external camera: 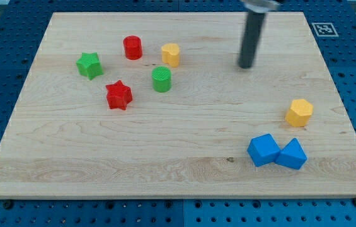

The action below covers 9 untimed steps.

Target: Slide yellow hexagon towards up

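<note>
A yellow hexagon block point(299, 112) lies near the board's right edge, below the middle. A second yellow block point(171, 55), heart-shaped, lies left of centre near the view's top. My tip point(246, 65) rests on the board in the upper right part, well above and left of the right yellow hexagon and far right of the other yellow block. It touches no block.
A red cylinder point(133, 48), green star point(89, 65), green cylinder point(162, 79) and red star point(119, 95) cluster at the upper left. Two touching blue blocks point(264, 150) point(291, 154) lie at the lower right. The wooden board point(165, 157) sits on a blue pegboard.
</note>
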{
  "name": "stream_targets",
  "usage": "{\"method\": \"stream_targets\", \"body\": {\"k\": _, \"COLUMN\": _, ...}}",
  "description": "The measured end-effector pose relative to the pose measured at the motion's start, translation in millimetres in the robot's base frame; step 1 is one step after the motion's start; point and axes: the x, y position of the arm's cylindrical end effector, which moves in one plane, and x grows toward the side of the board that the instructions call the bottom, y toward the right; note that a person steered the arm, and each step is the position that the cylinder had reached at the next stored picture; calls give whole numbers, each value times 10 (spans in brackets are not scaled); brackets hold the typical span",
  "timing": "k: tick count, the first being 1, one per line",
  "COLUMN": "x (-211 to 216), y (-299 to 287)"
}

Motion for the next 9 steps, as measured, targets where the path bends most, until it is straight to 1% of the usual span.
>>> {"method": "stream_targets", "body": {"k": 1, "x": 661, "y": 641}}
{"method": "stream_targets", "body": {"k": 2, "x": 1189, "y": 1041}}
{"method": "stream_targets", "body": {"k": 3, "x": 1254, "y": 1068}}
{"method": "stream_targets", "body": {"k": 4, "x": 1254, "y": 873}}
{"method": "stream_targets", "body": {"k": 5, "x": 1257, "y": 552}}
{"method": "stream_targets", "body": {"k": 7, "x": 1070, "y": 252}}
{"method": "stream_targets", "body": {"k": 9, "x": 988, "y": -283}}
